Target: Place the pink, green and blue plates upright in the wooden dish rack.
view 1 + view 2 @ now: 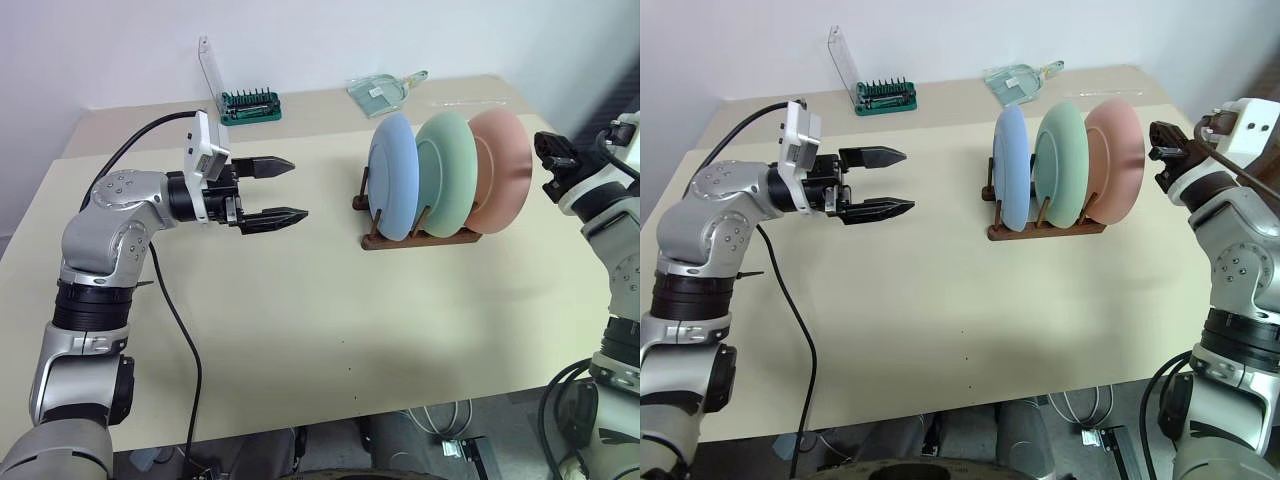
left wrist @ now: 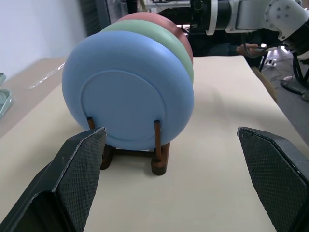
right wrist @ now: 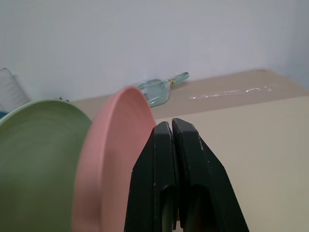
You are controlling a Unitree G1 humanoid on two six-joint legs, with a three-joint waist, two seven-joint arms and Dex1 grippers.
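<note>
Light blue round plate (image 1: 391,176), mint green plate (image 1: 446,172) and salmon pink plate (image 1: 500,168) stand upright on edge in the dark wooden rack (image 1: 420,238), faces toward the left tool (image 1: 275,192), whose fingers are apart; the right tool (image 1: 1157,152) is pressed together, empty.

Three plates (image 1: 445,172); one wooden dish rack (image 1: 420,238); one green tool holder (image 1: 250,105); two end effectors (image 1: 283,190).

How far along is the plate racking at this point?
Done, it seems: the blue plate, green plate and pink plate all stand upright in the rack. Nothing is in hand: the left claw is open and empty, the right claw shut beside the pink plate. Nothing appears left.
</note>
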